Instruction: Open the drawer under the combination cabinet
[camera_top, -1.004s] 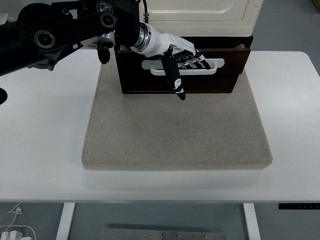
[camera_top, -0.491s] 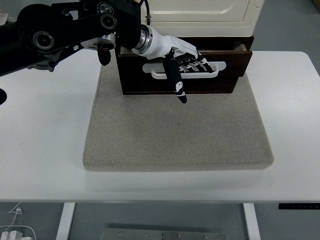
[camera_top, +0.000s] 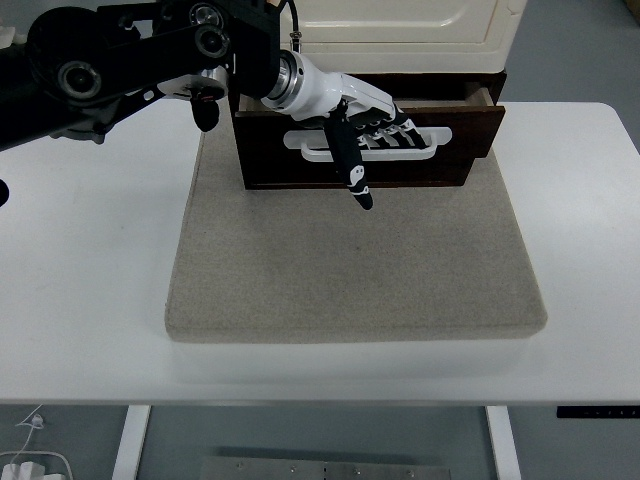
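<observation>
Hooking its fingers (camera_top: 395, 128) through the white handle (camera_top: 366, 142), the left robot hand (camera_top: 365, 125) grips the dark drawer (camera_top: 366, 140) below the cream cabinet (camera_top: 400, 30) at twelve o'clock on the desk (camera_top: 90, 300) — thumb pointing down over the drawer front. We judge the job partly done: the drawer stands out a little from its housing, with a gap showing at its upper right corner — most of the pull appears left. A grey mat (camera_top: 355, 260) lies under the cabinet and runs toward six o'clock. We see no right arm.
</observation>
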